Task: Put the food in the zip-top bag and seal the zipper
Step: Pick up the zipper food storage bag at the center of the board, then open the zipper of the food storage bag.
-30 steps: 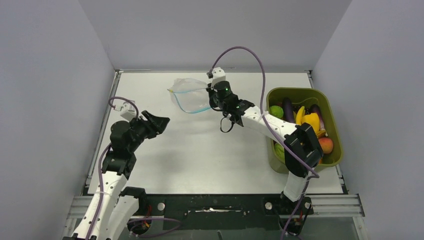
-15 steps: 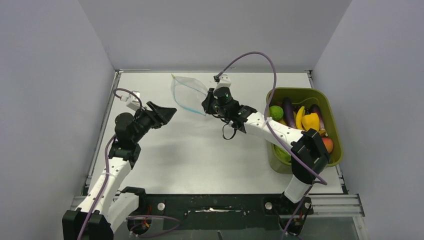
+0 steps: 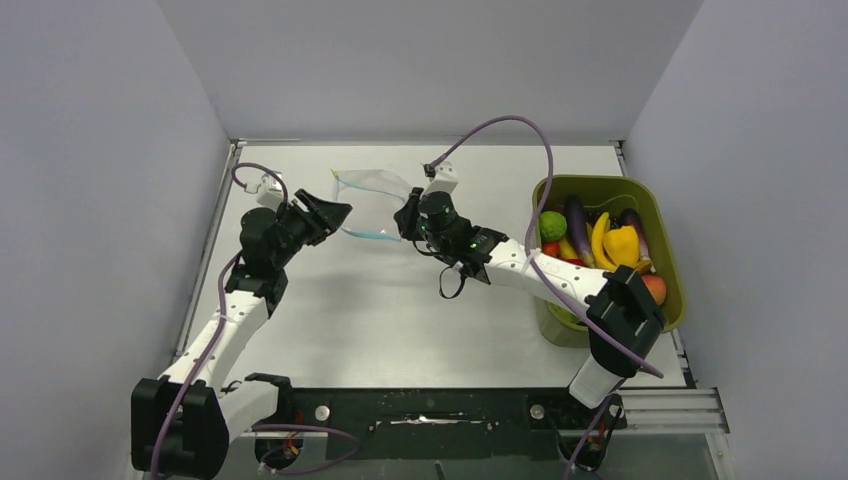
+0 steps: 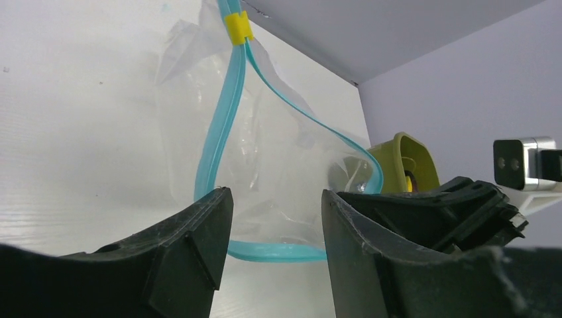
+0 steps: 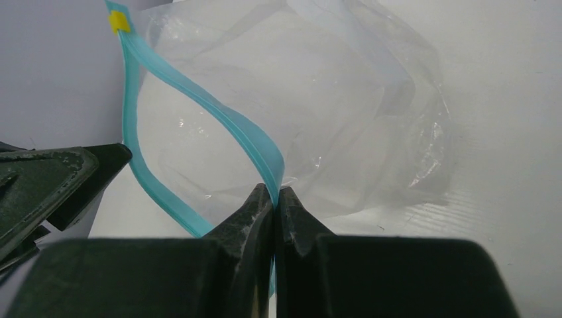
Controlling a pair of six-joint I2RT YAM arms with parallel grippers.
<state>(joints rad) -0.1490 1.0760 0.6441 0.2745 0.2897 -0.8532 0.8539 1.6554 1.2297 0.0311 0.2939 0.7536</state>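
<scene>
The clear zip-top bag (image 3: 368, 200) hangs at the table's far middle with its mouth spread open. It also shows in the left wrist view (image 4: 265, 152) and the right wrist view (image 5: 318, 99). Its blue-teal zipper (image 5: 199, 99) has a yellow end (image 4: 237, 28). My right gripper (image 5: 274, 192) is shut on one side of the zipper strip and holds the bag up. My left gripper (image 4: 275, 202) is open, its jaws close in front of the other side of the zipper (image 4: 219, 126), not touching it. The food (image 3: 600, 245) lies in the olive-green bin.
The olive-green bin (image 3: 660, 215) stands at the right edge of the table, holding a lime (image 3: 552, 224), eggplants, bananas and a peach. Grey walls close in the left, back and right. The right arm stretches across the table's middle.
The right gripper has carried the bag leftward and nearer. The left arm has reached forward and right, bringing its open jaws up to the bag's mouth.
</scene>
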